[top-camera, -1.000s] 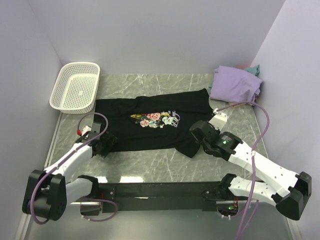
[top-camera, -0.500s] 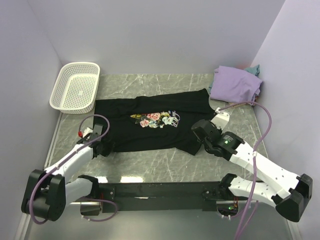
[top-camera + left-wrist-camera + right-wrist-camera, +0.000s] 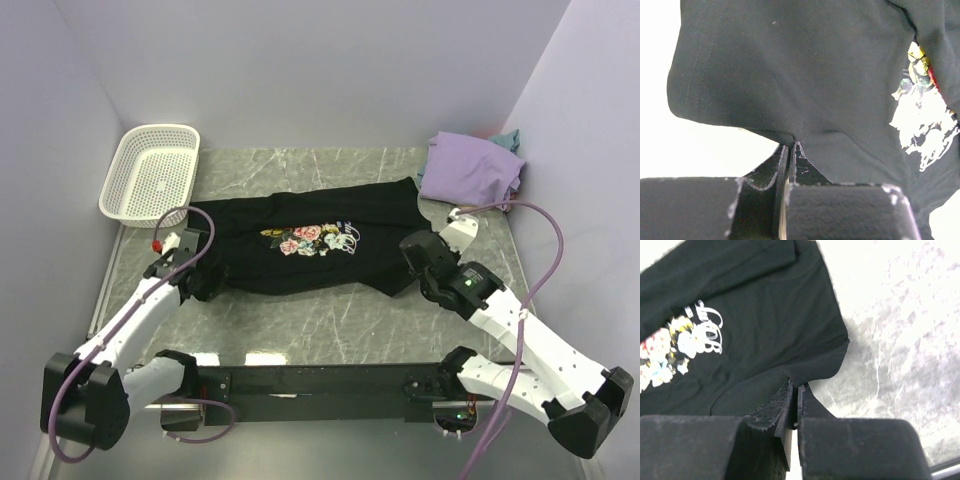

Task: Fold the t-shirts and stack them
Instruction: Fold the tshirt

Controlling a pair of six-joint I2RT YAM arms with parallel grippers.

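Top external view: the grey marbled desk (image 3: 330, 325) fills the floor of a pale-walled enclosure. Most of its middle is covered by the black t-shirt (image 3: 300, 265), spread flat and running left to right, with its rose print and white lettering (image 3: 312, 238) facing up near the centre.

Both arms reach in from the near edge. The left arm (image 3: 125, 325) stretches to the shirt's near left corner. The right arm (image 3: 520, 325) stretches to its near right corner.

At the far right corner of the desk a lavender t-shirt (image 3: 470, 170) lies in a loose heap, just beyond the black one's right end. A white perforated basket (image 3: 150, 185) sits at the far left corner, beside the black shirt's far left edge. A teal t-shirt (image 3: 513, 138) peeks out behind the lavender heap, against the right wall.

The left hand (image 3: 791, 145) has its fingers pressed together on the black fabric. In the left wrist view the cloth's edge is pinched between the tips and puckers upward from them, with the print off to the right. The right hand (image 3: 794, 385) is likewise clamped on the black shirt's hem. Its tips meet on a small fold of the cloth, bare desk shows to the right of them, and the print lies to the left.
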